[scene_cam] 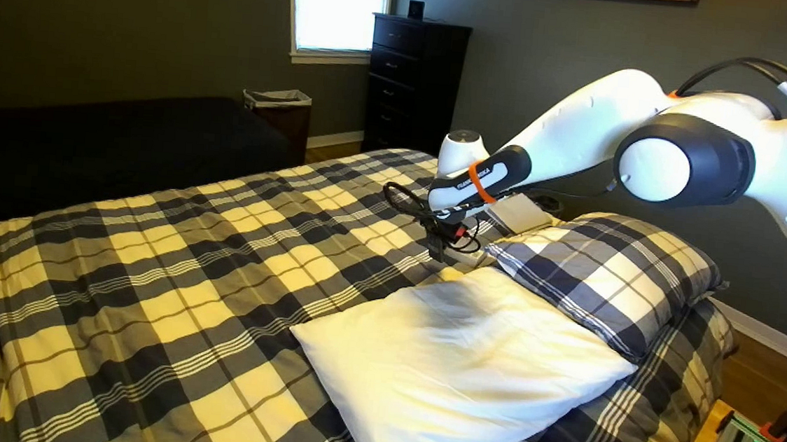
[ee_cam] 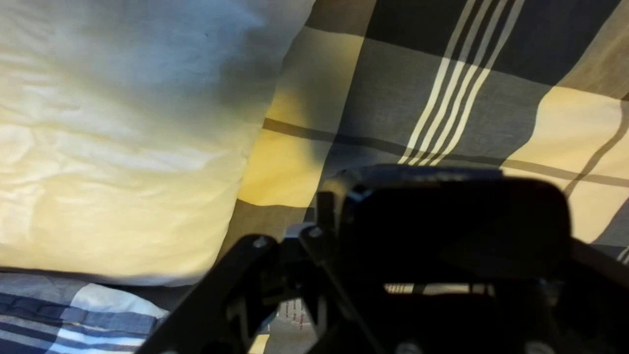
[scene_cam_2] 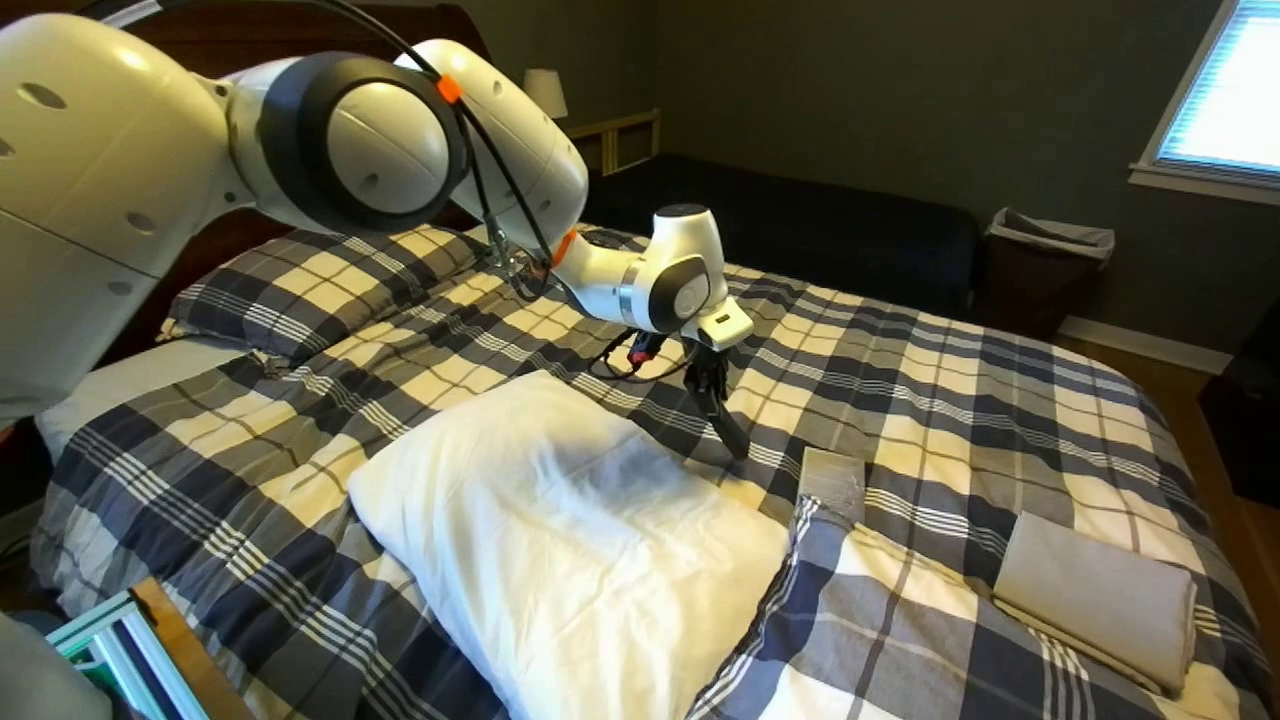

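Note:
My gripper (scene_cam_2: 712,395) hangs above the plaid bedspread beside the edge of a white pillow (scene_cam_2: 600,540); the gripper also shows in an exterior view (scene_cam: 437,244). In the wrist view, its jaws (ee_cam: 447,221) are set wide around a dark, round-cornered object (ee_cam: 457,231), too dark to identify; its lower end shows in an exterior view (scene_cam_2: 733,437). The right finger is mostly lost in the dark. A flat pale box (scene_cam_2: 832,480) lies on the bed near the gripper. The white pillow fills the left of the wrist view (ee_cam: 123,172).
A plaid pillow (scene_cam: 601,265) lies against the white one. A folded grey cloth (scene_cam_2: 1095,600) is on the bed. Another plaid pillow (scene_cam_2: 330,285) is near the headboard. A dark second bed (scene_cam: 111,149), a bin (scene_cam: 276,117) and a dresser (scene_cam: 415,82) stand beyond.

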Controlling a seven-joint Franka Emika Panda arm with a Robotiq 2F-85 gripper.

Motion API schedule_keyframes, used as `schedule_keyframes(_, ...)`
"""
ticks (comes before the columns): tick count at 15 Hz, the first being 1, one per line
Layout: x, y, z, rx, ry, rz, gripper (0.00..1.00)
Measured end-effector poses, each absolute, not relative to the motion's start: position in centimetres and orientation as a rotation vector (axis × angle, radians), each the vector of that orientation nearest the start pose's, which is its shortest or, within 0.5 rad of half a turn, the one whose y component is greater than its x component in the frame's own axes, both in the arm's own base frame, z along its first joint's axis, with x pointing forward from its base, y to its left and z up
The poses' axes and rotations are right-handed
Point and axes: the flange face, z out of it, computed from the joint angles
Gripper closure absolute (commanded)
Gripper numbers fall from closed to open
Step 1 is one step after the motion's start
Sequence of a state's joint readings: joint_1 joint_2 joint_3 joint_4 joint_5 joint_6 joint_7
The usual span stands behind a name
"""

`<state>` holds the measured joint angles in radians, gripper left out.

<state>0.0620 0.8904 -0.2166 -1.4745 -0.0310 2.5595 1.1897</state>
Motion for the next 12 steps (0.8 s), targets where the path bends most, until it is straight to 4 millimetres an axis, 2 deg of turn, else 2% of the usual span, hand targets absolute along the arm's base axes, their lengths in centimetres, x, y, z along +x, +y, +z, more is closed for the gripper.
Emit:
schedule_keyframes(4, 73.8, -8.0, 15.4, -2.580, 1.844, -0.402, 0.71)
schedule_keyframes(5, 74.0, -8.0, 15.0, -2.579, 1.851, -0.395, 0.21)
schedule_keyframes(6, 74.2, -8.0, 14.7, -2.573, 1.860, -0.390, 0.21)
schedule_keyframes(9, 74.8, -8.0, 14.4, -2.550, 1.879, -0.388, 0.01)
schedule_keyframes(12, 75.3, -8.2, 15.4, -2.525, 1.889, -0.416, 0.00)
